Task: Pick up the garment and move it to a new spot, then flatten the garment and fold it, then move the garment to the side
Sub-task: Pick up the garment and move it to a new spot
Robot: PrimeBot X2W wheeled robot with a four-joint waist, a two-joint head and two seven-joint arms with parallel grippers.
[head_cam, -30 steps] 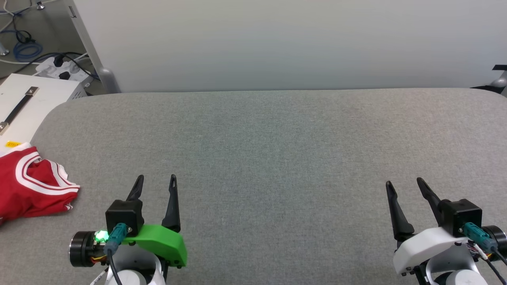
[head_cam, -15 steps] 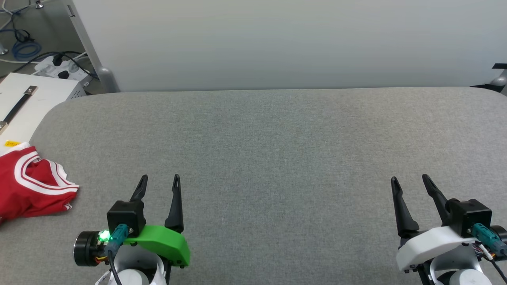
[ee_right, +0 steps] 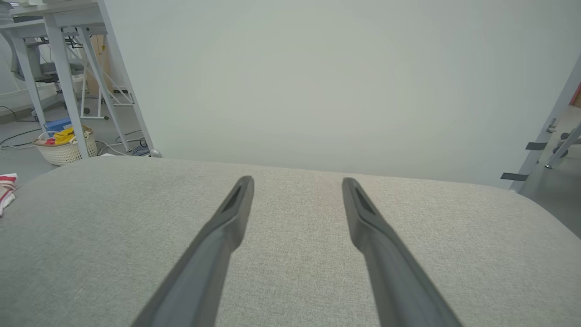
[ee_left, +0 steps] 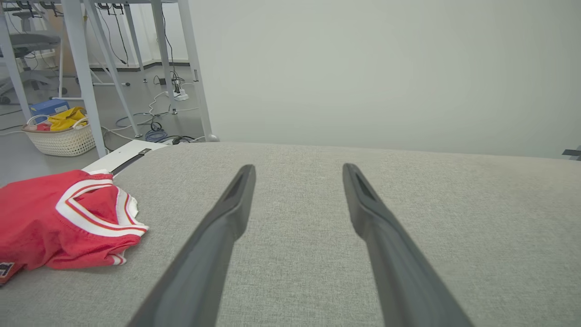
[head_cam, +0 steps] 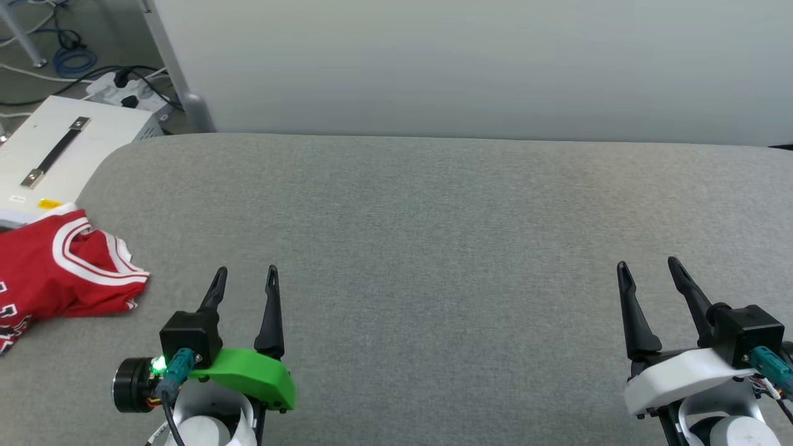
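The garment (head_cam: 56, 272), a red jersey with white-striped collar trim, lies crumpled at the left edge of the grey padded table (head_cam: 433, 217); part of black lettering shows at its lower left. The left wrist view has the garment (ee_left: 54, 222) at its lower left, and a sliver of the garment (ee_right: 5, 188) sits at the right wrist view's left edge. My left gripper (head_cam: 246, 272) hovers open to the right of the garment, apart from it, nothing between its fingers. My right gripper (head_cam: 647, 265) stands open and empty at the lower right.
A pale partition wall (head_cam: 471, 62) rises behind the table. A white case with a black handle (head_cam: 56, 152) stands off the table's left end, with cables and a power strip (head_cam: 124, 93) on the floor. A woven basket (ee_left: 61, 134) sits by desk legs.
The head camera has turned left, so the whole scene has shifted right and more of the garment shows. Both grippers stay open and hold about the same places.
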